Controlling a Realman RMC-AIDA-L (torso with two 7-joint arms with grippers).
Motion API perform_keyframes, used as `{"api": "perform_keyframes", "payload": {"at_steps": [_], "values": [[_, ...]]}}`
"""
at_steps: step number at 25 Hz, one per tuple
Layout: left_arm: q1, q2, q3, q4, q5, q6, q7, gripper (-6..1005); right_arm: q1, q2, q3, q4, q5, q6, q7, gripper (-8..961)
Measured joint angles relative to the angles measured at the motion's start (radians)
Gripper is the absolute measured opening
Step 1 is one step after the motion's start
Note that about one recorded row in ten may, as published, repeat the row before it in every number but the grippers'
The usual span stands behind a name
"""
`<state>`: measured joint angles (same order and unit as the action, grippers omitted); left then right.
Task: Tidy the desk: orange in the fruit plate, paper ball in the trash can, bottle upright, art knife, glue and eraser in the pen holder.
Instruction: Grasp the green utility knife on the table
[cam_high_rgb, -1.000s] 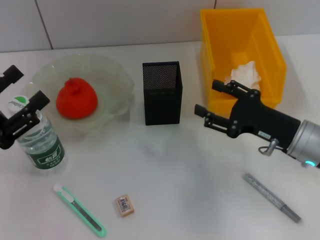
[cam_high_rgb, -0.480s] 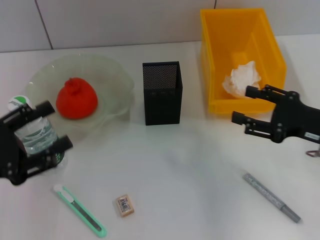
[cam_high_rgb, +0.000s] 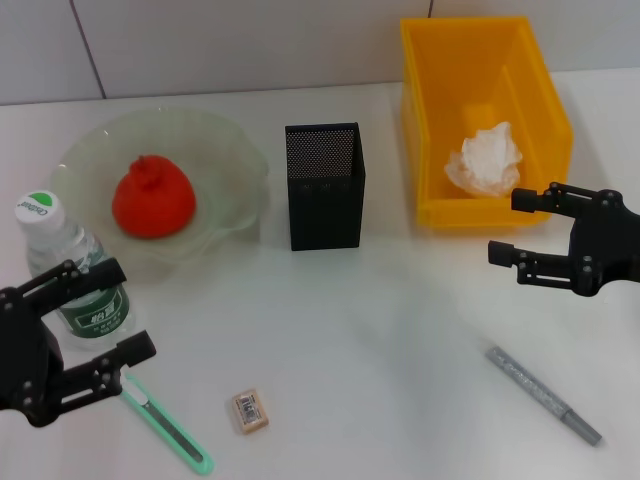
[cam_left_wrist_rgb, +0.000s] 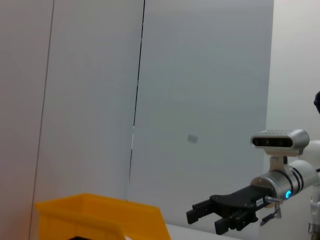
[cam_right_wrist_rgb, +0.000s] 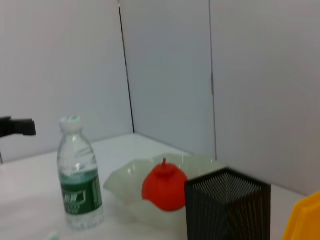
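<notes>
Head view: the left gripper (cam_high_rgb: 103, 315), spread wide and empty, hovers beside the upright bottle (cam_high_rgb: 72, 268), above the art knife (cam_high_rgb: 160, 420); the right gripper (cam_high_rgb: 510, 227), open and empty, hangs between the trash can (cam_high_rgb: 484, 110) and the glue (cam_high_rgb: 543, 395).

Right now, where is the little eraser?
In the head view, the eraser lies on the table near the front, left of middle, just right of the art knife and the left gripper.

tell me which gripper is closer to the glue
Right. The right gripper hangs open just above and behind the glue, near the trash can. The left gripper, also open, is far across the desk over the art knife.
</notes>
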<state>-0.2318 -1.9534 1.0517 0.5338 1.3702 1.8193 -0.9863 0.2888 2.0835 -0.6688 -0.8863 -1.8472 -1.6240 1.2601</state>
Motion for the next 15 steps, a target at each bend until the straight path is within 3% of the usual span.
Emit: {"api": "perform_keyframes", "payload": {"at_steps": [9, 15], "values": [[0.027, -0.001, 0.008, -0.01, 0.055, -0.022, -0.03, 788, 0.006, -0.001, 0.0, -0.044, -0.035, -0.005, 0.007, 766], [0.049, -0.014, -0.025, -0.013, 0.055, -0.041, -0.04, 788, 0.01, -0.003, 0.0, -0.046, -0.038, -0.005, 0.007, 767]]}}
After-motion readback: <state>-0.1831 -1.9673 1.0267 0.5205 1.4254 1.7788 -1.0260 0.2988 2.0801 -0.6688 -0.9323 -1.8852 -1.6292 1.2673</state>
